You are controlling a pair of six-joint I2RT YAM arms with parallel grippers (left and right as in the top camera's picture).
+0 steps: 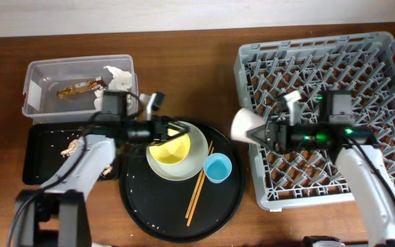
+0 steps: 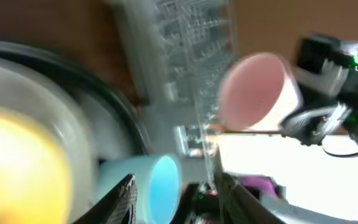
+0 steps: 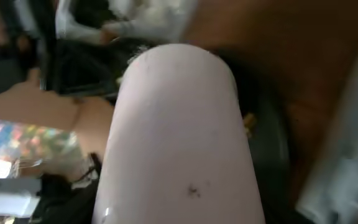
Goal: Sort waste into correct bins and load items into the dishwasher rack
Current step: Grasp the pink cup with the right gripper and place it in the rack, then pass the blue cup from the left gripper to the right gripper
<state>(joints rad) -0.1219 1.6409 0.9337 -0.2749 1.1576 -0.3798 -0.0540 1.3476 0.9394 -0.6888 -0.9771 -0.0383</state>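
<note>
Right hand (image 1: 260, 132) is seen pinched on the pink cup (image 1: 244, 125), which is held on its side at the left edge of the dishwasher rack (image 1: 382, 55). Left hand (image 1: 177, 130) is spread over the yellow bowl (image 1: 170, 154), which is set in the plate (image 1: 196, 147) on the round black tray (image 1: 149, 206).

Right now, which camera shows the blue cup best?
The overhead view: the blue cup stands upright, whole and sharp, on the round black tray beside the chopsticks. The left wrist view catches it blurred, at the bottom edge. The right wrist view does not show it.
</note>
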